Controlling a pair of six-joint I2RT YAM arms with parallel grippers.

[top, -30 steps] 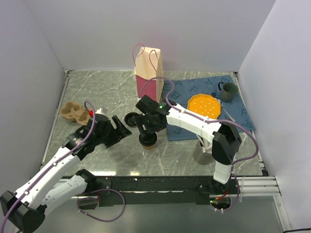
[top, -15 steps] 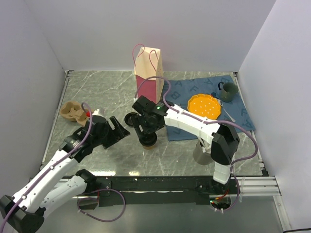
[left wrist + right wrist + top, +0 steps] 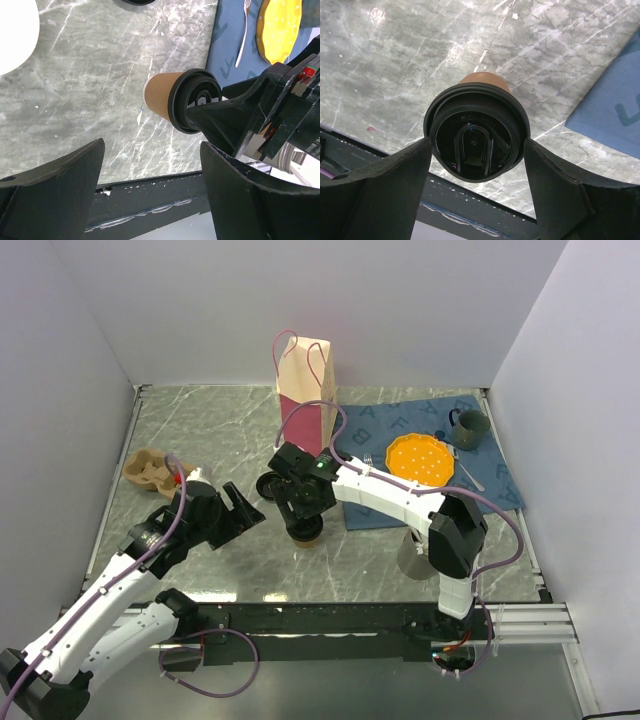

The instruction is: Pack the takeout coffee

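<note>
Straddling the coffee cup point(image 3: 162, 95) on the tabletop point(image 3: 200, 430), the right end effector point(image 3: 476, 145) has fingers apart; grip I cannot tell. Left end effector point(image 3: 151, 150) apart, empty. Bag point(image 3: 306, 390) at twelve o'clock; cup not yet inside.

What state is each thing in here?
takeout coffee: upright, lid on.
right tool: open, fingers flanking the coffee's lid.
left tool: open, empty.
paper bag: standing upright.
green mug: upright on the blue mat.
cup carrier: empty.
</note>
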